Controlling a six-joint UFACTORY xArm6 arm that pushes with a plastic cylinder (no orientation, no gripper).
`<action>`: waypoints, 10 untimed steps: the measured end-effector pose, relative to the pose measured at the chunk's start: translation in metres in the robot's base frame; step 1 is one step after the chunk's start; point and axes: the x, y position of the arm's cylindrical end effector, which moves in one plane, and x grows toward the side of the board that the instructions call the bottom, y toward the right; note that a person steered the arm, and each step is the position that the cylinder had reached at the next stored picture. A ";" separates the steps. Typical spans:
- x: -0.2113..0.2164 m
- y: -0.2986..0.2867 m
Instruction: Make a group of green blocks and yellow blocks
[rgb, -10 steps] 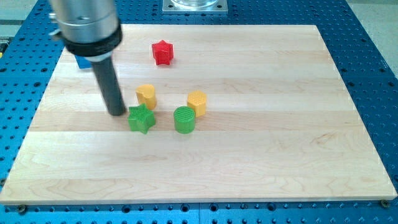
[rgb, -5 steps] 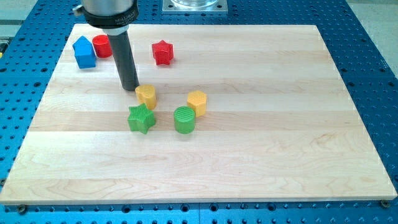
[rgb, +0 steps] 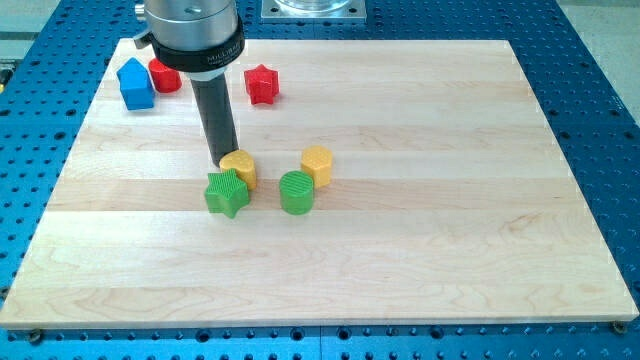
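My tip (rgb: 224, 160) touches the top-left side of a yellow block (rgb: 240, 168) near the board's middle. That yellow block rests against the upper right of a green star block (rgb: 227, 193). A green cylinder (rgb: 297, 192) stands to the right of the star, apart from it. A yellow hexagonal block (rgb: 317, 163) touches the cylinder's upper right. The four blocks sit close together.
A red star block (rgb: 261, 83) lies near the view's top, right of my rod. A blue house-shaped block (rgb: 134, 84) and a red cylinder (rgb: 165, 75) sit at the top left corner of the wooden board (rgb: 420, 200).
My tip moved from left of the green star up and around to the yellow block's top-left, then pushed that yellow block down until it touches the star.
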 end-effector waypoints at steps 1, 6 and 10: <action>-0.001 0.000; 0.032 -0.028; 0.079 0.015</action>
